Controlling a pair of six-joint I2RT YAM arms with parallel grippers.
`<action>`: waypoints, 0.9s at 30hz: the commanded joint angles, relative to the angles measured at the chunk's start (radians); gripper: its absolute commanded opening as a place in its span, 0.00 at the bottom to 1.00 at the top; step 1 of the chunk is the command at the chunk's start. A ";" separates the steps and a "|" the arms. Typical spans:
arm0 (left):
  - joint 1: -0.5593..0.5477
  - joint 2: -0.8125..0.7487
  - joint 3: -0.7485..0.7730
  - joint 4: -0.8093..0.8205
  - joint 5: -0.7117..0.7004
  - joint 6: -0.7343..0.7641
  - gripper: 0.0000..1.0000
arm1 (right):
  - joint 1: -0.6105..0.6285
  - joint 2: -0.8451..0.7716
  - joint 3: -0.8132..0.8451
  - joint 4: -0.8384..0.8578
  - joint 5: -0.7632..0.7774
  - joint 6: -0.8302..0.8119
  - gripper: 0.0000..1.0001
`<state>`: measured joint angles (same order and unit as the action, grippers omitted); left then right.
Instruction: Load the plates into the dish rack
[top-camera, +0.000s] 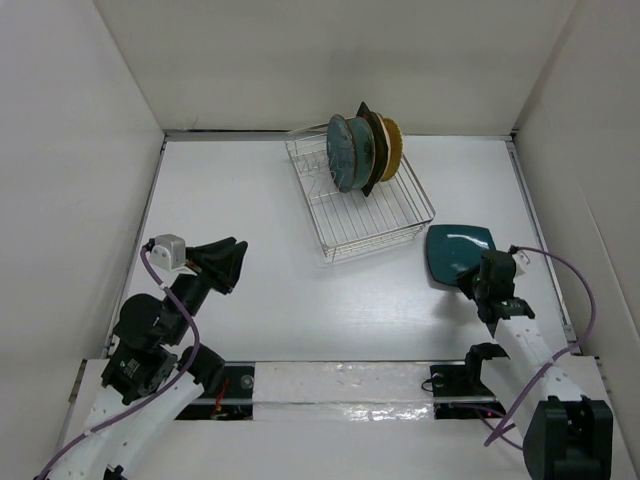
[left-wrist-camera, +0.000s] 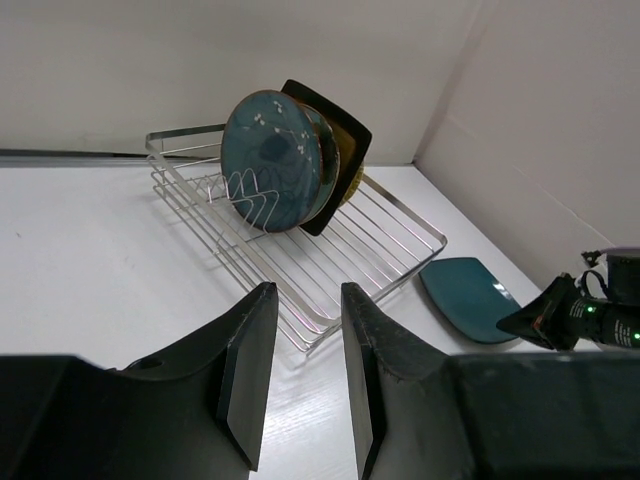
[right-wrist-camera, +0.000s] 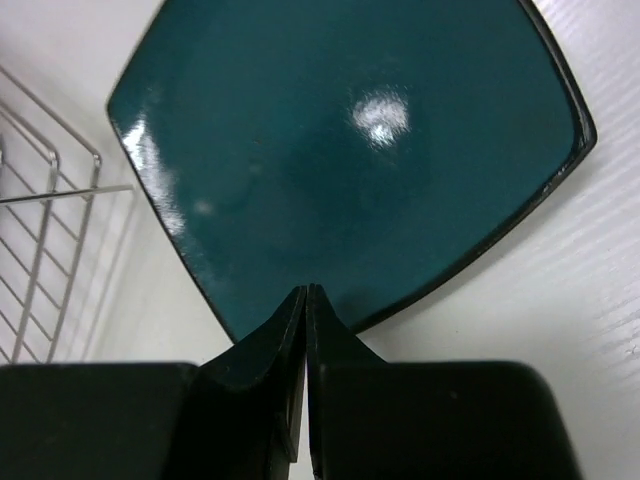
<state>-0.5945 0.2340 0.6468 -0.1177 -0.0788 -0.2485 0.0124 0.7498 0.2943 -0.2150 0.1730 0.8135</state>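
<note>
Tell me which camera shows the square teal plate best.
Right wrist: the square teal plate fills the frame, with the right gripper at its near rim. Top shows it whole but small, beside the dish rack; left wrist gives only a low, oblique glimpse.

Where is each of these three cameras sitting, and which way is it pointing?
Top camera: above and behind the arms, looking down on the table; both arms show.
Left wrist camera: on the left arm, facing the rack; its open left pincer shows.
Right wrist camera: on the right arm, close over the teal plate; its shut right pincer shows.
Shared: the rack and the teal plate appear in all three.
</note>
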 joint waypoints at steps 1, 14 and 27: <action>-0.001 -0.024 -0.004 0.046 0.008 -0.005 0.29 | -0.035 0.064 0.008 -0.001 -0.084 0.044 0.09; -0.001 -0.042 -0.010 0.046 -0.003 -0.005 0.30 | -0.132 0.301 0.074 0.017 -0.240 -0.008 0.12; -0.001 -0.035 -0.009 0.046 -0.001 -0.006 0.30 | 0.118 0.238 0.150 -0.224 -0.371 -0.073 0.00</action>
<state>-0.5945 0.1997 0.6453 -0.1169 -0.0799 -0.2516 0.0593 0.9375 0.3954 -0.3782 -0.1410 0.7788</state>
